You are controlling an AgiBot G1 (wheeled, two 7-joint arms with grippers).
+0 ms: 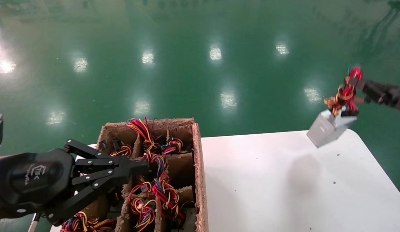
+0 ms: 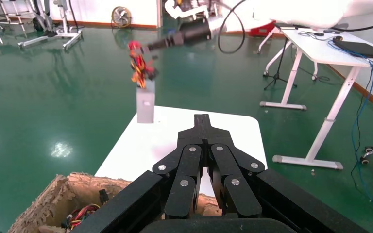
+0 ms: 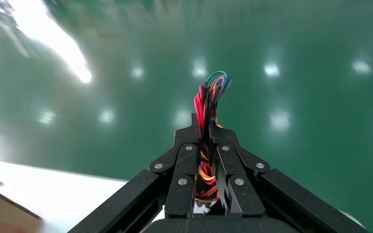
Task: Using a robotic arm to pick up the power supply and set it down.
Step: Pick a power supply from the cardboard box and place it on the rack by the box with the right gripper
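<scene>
While the right arm reaches in from the right edge of the frame, the views read like this.

Head view, right gripper (image 1: 357, 84): at the right edge, above mid-height, fingers clamped on the wire bundle (image 1: 344, 95).
Head view, power supply (image 1: 330, 128): a grey metal box hanging tilted from its wires, in the air just over the far right corner of the white table (image 1: 283, 187).
Head view, left gripper (image 1: 145, 167): lower left of the frame, black fingers pressed together with nothing between them, tips over the cardboard crate (image 1: 198, 167).
Head view, crate: lower centre, at the table's left end, its cells filled with more red, yellow and blue wire bundles.

Left wrist view, left gripper (image 2: 203, 124): fills the bottom of the frame, fingers together, empty.
Left wrist view, power supply (image 2: 145, 104): upper left of centre, hanging upright under the red and yellow wires that the far gripper pinches, its lower end at the table's far edge.
Left wrist view, crate (image 2: 53, 199): bottom left corner, ragged rim showing.

Right wrist view, right gripper (image 3: 204, 126): bottom centre, fingers closed tight on the wires (image 3: 205, 104), which stick out past the tips.
Right wrist view, table (image 3: 53, 194): lower left, white, below the gripper.
</scene>
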